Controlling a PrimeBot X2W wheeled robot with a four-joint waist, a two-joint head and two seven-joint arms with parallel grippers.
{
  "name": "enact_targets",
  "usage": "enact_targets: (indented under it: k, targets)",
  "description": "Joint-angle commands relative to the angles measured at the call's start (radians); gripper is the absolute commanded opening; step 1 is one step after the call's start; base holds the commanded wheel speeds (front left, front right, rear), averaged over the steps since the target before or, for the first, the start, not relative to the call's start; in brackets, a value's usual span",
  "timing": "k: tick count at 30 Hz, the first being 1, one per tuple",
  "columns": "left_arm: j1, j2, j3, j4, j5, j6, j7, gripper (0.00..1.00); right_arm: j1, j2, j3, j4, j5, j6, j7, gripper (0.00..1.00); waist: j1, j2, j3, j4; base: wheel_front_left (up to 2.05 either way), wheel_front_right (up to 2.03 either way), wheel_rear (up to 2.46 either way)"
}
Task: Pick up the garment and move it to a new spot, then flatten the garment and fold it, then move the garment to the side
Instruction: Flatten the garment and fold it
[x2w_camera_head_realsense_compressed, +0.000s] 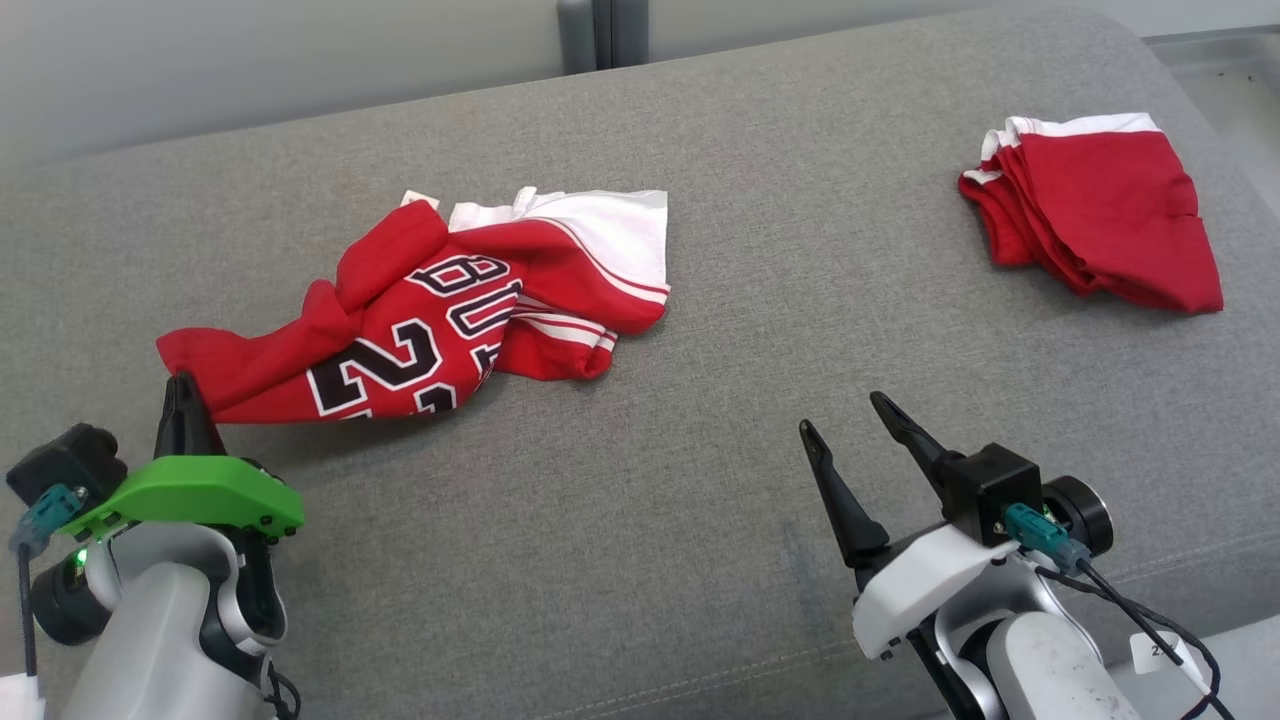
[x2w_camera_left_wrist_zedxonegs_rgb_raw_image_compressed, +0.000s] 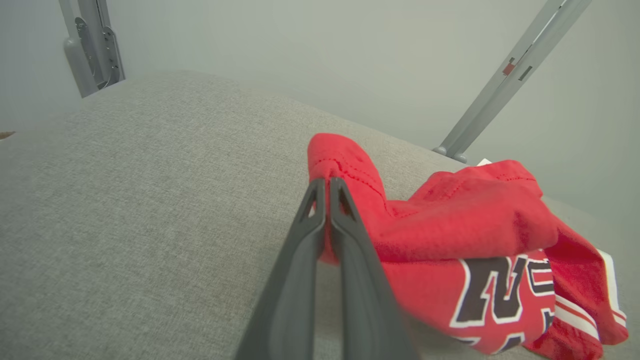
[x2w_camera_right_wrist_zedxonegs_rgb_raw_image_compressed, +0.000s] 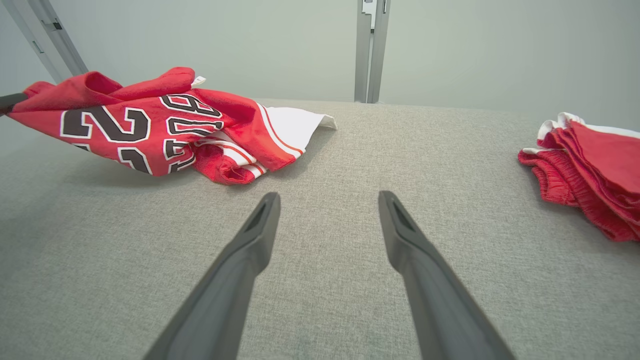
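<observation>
While the left pincer (x2w_camera_head_realsense_compressed: 183, 385) is clamped shut on a hemmed corner of the crumpled red basketball jersey with black-and-white numerals and white trim (x2w_camera_head_realsense_compressed: 420, 330), the right pincer (x2w_camera_head_realsense_compressed: 842, 412) hovers empty over bare cushion, fingers spread wide. Jersey position: left-centre of the grey woven-fabric cushion (x2w_camera_head_realsense_compressed: 700, 500), gripped corner raised, the rest bunched on the surface. A folded red garment with a white band (x2w_camera_head_realsense_compressed: 1100, 215) lies well apart at far right. Judged step: end of a drag of the jersey; flattening and folding not yet begun. The next move likely calls for opening the left pincer and releasing the jersey onto the cushion.
</observation>
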Motion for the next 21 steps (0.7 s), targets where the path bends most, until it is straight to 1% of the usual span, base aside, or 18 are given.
enact_targets:
  k: [1,3,4,5,6,10,12,16,17,21]
  targets:
    - [0.014,0.0,0.012,-0.003,0.0,0.004,-0.007,0.0,0.01,-0.001,0.0,-0.004,-0.009,-0.002,0.003,1.0,-0.0001,0.0,-0.006,0.006,0.0,0.0,0.0]
    - [0.036,-0.019,0.045,-0.009,0.008,0.011,-0.007,0.0,0.01,-0.001,0.002,-0.007,-0.009,-0.002,0.007,1.0,-0.0001,0.0,-0.01,0.009,0.0,0.0,0.0]
    - [0.045,-0.03,0.068,-0.016,0.01,0.011,-0.008,0.22,0.011,-0.001,0.002,-0.008,-0.01,-0.002,0.009,1.0,-0.0001,0.0,-0.012,0.009,0.0,0.0,0.0]
    - [0.058,-0.044,0.089,-0.02,0.01,0.009,-0.008,0.69,0.012,-0.001,0.003,-0.009,-0.012,-0.002,0.01,1.0,-0.0001,0.0,-0.014,0.01,0.0,0.0,0.0]
    - [0.073,-0.058,0.11,-0.02,0.008,0.006,-0.008,1.0,0.013,-0.001,0.003,-0.01,-0.013,-0.002,0.012,1.0,-0.0001,0.0,-0.017,0.009,0.0,0.0,0.0]
    - [0.11,-0.125,0.221,-0.005,-0.041,-0.007,-0.007,1.0,0.02,-0.001,0.006,-0.012,-0.014,-0.002,0.019,1.0,-0.0001,0.0,-0.029,0.007,0.0,0.0,0.0]
    - [0.127,-0.167,0.29,-0.002,-0.086,-0.025,-0.007,1.0,0.022,-0.001,0.005,-0.013,-0.014,-0.002,0.021,1.0,-0.0001,0.0,-0.036,0.006,0.0,0.0,0.0]
    - [0.155,-0.209,0.392,-0.006,-0.109,-0.066,-0.008,1.0,0.032,-0.001,0.0,-0.017,-0.016,-0.002,0.025,1.0,-0.0001,0.0,-0.05,0.008,0.0,0.0,0.0]
    - [0.16,-0.216,0.409,-0.015,-0.104,-0.082,-0.008,1.0,0.033,-0.001,-0.002,-0.019,-0.017,-0.002,0.027,1.0,-0.0001,0.0,-0.053,0.009,0.0,0.0,0.0]
    - [0.188,-0.231,0.448,-0.076,-0.02,-0.139,-0.008,1.0,0.04,-0.001,-0.015,-0.026,-0.023,-0.002,0.032,1.0,-0.0001,0.0,-0.064,0.024,0.0,0.0,0.0]
